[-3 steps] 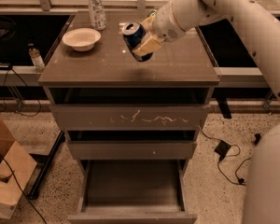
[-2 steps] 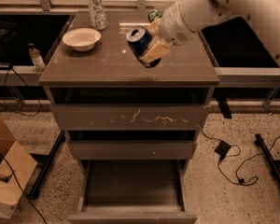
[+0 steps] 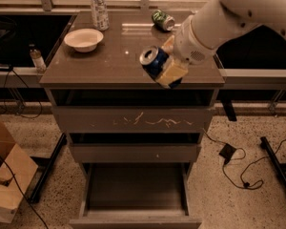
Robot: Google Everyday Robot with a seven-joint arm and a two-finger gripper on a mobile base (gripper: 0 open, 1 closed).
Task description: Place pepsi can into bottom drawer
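1. Camera view: a grey-brown cabinet with a flat dark top (image 3: 109,63) is being shown from above and in front, with three drawers stacked under it.
2. The gripper (image 3: 163,65), with cream-coloured fingers (image 3: 172,73) on a thick white arm (image 3: 214,25), is being held just above the front edge of the top, toward 4 o'clock of that surface.
3. The fingers are being kept closed around the small dark blue pepsi can (image 3: 154,61), one in front of it and one behind it.
4. The can is being carried tilted and clear of the surface, its silver top being pointed toward 10 o'clock.
5. The bottom drawer (image 3: 133,187), the lowest grey-brown one with a shallow rectangular tray, is being shown open at 6 o'clock of the can and well below it.
6. The scratched upper drawer front (image 3: 133,120) and the plain middle drawer front (image 3: 133,152) are being shown between the can and the open tray.
7. A green can (image 3: 162,20) is being seen lying on its side at 1 o'clock of the top, near the arm.
8. A clear plastic bottle (image 3: 99,6) is being seen upright at 11 o'clock, and a white round bowl (image 3: 84,39) at 9 o'clock, both well apart from the gripper.
9. A brown cardboard box (image 3: 7,185) is being seen on the floor at 8 o'clock of the cabinet.
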